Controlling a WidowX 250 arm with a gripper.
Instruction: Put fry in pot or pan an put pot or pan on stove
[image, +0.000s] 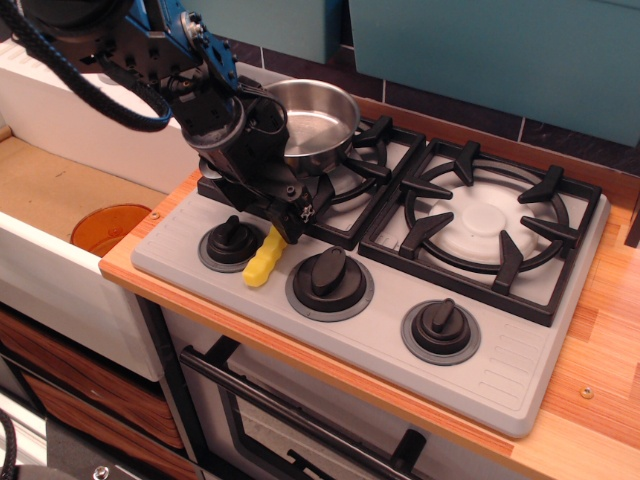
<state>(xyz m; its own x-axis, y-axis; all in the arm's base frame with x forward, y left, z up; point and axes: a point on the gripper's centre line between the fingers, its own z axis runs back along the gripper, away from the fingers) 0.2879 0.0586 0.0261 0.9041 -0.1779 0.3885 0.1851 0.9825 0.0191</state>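
The yellow crinkle-cut fry (263, 262) lies flat on the grey stove (500, 375), between the left knob (232, 243) and the middle knob (329, 273). Its whole length rests on the stove surface. My gripper (281, 228) comes down from the upper left, and its black fingers are closed on the fry's far end. Behind the gripper, the shiny steel pan (318, 122) sits on the left burner grate (345, 190), partly hidden by the arm. I see nothing inside the pan.
An orange translucent bowl (108, 227) lies in the sink at the left. The right burner grate (485, 225) and right knob (441, 328) are bare. A wooden counter (600, 400) borders the stove, with a dark tiled backsplash behind it.
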